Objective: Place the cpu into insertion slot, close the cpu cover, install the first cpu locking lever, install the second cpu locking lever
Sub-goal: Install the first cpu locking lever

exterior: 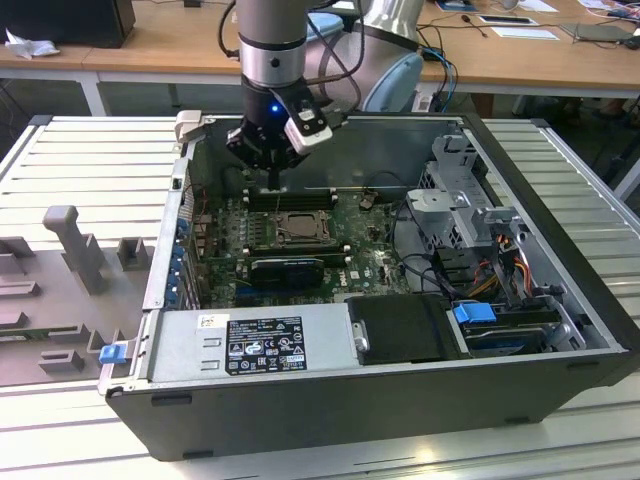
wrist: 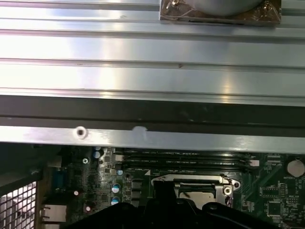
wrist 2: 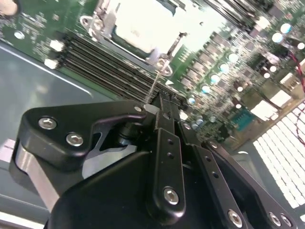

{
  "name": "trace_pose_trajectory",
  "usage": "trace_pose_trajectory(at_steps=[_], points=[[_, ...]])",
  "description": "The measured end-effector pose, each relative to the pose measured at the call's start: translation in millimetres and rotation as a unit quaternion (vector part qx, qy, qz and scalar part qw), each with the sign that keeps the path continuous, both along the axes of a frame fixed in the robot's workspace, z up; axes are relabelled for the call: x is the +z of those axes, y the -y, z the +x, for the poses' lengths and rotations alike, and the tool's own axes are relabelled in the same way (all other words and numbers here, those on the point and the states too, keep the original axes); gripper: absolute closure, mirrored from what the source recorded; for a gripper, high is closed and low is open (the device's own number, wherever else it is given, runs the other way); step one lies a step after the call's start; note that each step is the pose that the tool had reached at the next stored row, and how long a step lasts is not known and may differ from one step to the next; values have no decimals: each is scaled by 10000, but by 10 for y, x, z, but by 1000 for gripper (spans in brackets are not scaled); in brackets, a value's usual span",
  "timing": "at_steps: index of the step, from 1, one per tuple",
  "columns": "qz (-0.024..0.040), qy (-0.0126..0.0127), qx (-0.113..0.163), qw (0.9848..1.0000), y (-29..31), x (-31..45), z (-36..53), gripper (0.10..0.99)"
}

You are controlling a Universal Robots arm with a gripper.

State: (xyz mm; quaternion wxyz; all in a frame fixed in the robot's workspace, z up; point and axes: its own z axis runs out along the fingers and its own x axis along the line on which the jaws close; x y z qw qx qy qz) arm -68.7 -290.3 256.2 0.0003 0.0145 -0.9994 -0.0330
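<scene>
The insertion slot sits on the green motherboard inside the open computer case. The pale cpu lies flat in it, with the silver cpu cover down around it. In the first wrist view the cpu cover frames the cpu. My gripper hangs just behind the socket, above the memory slots, fingers pointing down. A thin metal locking lever runs from the socket's corner up to my gripper, whose fingers are pressed together on its end.
Black memory slots lie between gripper and case wall. A long black finned block sits in front of the socket, the power supply nearer still. Drive cage and cables fill the exterior view's right. Grey fixtures stand outside the case.
</scene>
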Motion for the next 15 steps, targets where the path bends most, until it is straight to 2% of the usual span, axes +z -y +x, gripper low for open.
trace_pose_trajectory(at_steps=[4, 7, 13, 15], points=[[10, 1, 1, 10000, 1, -12, 129, 980], [124, 1, 1, 9999, 0, -23, 139, 980], [127, 5, 19, 9999, 1, -109, 169, 980], [126, 21, 68, 9999, 1, -123, 190, 980]])
